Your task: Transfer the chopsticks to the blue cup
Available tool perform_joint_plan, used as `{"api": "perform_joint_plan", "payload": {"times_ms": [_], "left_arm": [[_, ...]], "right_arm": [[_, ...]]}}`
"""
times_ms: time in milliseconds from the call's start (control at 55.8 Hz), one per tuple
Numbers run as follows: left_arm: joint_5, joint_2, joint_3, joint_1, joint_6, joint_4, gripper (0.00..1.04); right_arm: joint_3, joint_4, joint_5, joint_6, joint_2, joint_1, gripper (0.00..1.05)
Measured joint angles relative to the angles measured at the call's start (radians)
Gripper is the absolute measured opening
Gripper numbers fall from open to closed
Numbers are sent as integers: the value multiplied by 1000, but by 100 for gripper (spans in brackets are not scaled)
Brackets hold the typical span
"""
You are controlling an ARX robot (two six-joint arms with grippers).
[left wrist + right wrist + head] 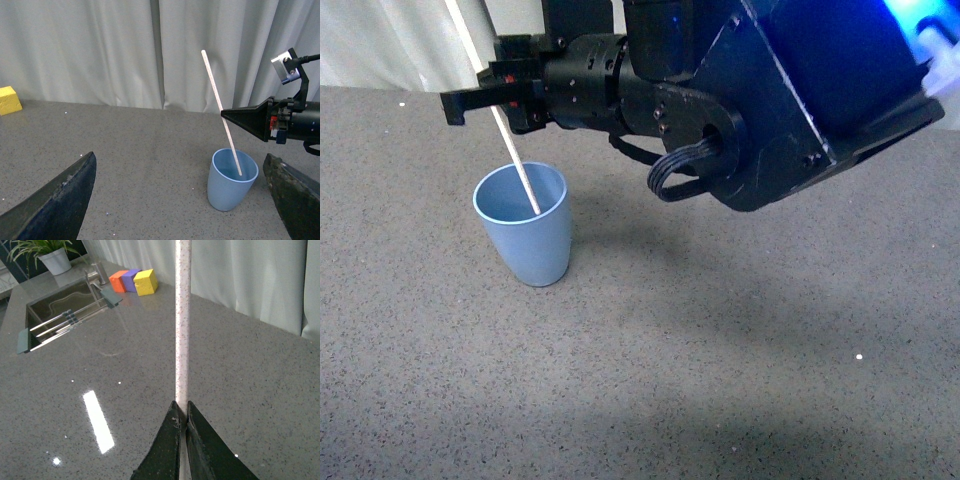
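Note:
The blue cup (525, 238) stands upright on the grey countertop, left of centre in the front view. My right gripper (460, 103) is shut on the white chopstick (510, 150) above the cup. The stick leans, and its lower end is inside the cup's mouth. In the left wrist view the cup (231, 185) stands between my open left fingers (55, 205), nearer the right one, with the chopstick (220, 107) slanting down into it and the right gripper (227, 115) pinching it mid-length. In the right wrist view the right gripper (181, 412) clamps the chopstick (182, 330); the cup is hidden.
A yellow block (9, 100) sits far left by the white curtain. The right wrist view shows orange (118, 281), purple (130, 278) and yellow (142, 281) blocks, a sink with a rack (70, 320) and a potted plant (47, 255). The right arm (770, 90) fills the upper right of the front view.

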Motion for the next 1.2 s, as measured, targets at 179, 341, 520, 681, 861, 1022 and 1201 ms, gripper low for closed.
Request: {"api": "perform_joint_plan", "payload": {"times_ms": [179, 341, 520, 681, 861, 1022, 1201], "left_arm": [[0, 0, 0, 0, 0, 0, 98], [0, 0, 0, 0, 0, 0, 98], [0, 0, 0, 0, 0, 0, 98], [0, 0, 0, 0, 0, 0, 98], [0, 0, 0, 0, 0, 0, 98], [0, 0, 0, 0, 0, 0, 98], [0, 0, 0, 0, 0, 0, 98]], "right_arm": [[-21, 65, 42, 5, 34, -3, 1], [-63, 89, 50, 3, 49, -4, 1], [-95, 100, 53, -8, 44, -9, 15], [-202, 187, 62, -3, -24, -25, 48], [-344, 210, 180, 24, -174, -76, 81], [-497, 143, 278, 59, -305, -166, 95], [-706, 99, 354, 54, -489, -293, 95]]}}
